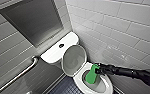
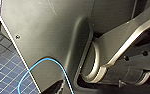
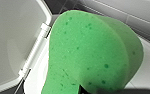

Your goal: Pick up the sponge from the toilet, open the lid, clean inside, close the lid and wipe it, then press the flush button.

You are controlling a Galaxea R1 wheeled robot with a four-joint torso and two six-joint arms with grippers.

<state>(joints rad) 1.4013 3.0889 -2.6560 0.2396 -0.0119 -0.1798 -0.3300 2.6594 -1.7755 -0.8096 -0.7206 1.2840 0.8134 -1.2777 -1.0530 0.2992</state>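
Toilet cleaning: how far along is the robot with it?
Done: the sponge is picked up, held by the right gripper, and the lid stands open. In hand: the sponge is held above the bowl, for cleaning. Left: closing the lid, wiping it, and pressing the flush button on the tank top.

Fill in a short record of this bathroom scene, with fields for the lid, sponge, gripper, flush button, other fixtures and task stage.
lid: the lid is raised, its greyish inner face showing
sponge: the sponge is green and held above the bowl
gripper: the right gripper is shut on the sponge's upper end
flush button: the flush button is dark, on the tank top, with nothing touching it
other fixtures: a grab bar on the tiled wall
stage: lid open, sponge above the bowl
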